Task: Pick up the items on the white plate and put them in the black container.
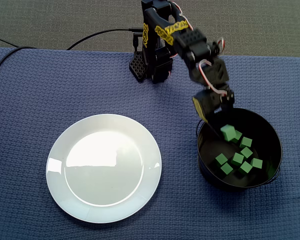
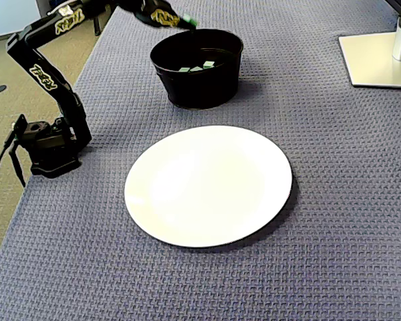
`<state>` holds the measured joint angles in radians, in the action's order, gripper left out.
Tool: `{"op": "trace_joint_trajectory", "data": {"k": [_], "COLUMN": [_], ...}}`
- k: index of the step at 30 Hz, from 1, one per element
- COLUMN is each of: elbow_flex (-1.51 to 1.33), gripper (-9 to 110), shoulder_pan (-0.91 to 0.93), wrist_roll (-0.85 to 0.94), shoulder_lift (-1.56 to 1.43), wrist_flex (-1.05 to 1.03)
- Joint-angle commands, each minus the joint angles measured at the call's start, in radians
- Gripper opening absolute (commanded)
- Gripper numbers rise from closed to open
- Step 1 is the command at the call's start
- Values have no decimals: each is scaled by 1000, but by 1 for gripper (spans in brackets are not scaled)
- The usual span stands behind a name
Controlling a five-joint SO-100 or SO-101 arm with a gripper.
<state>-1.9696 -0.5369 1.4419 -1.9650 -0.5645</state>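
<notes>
While fingers (image 1: 204, 114) are clenching a cube (image 1: 230, 133) over the container (image 1: 271, 131), plate (image 1: 104, 167) is lying empty; advisable: opening only once centred inside the rim.

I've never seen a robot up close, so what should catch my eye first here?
A big white plate lies bare in the middle of the blue cloth. Beside it, a black container has green cubes inside, and the robot's gripper holds one more green cube over its rim.
</notes>
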Motion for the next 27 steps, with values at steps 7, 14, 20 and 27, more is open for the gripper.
{"op": "trace_joint_trajectory", "data": {"k": [7,14,20,27], "elbow_flex": [-276,-318,-322,-143], "gripper": [0,10,20,19], "shoulder_pan": [-89,-84,-61,146], "wrist_roll": [-32,-120,-261,-276], "shoulder_lift": [46,64,11,-221], "wrist_flex": [322,385,442,138]}}
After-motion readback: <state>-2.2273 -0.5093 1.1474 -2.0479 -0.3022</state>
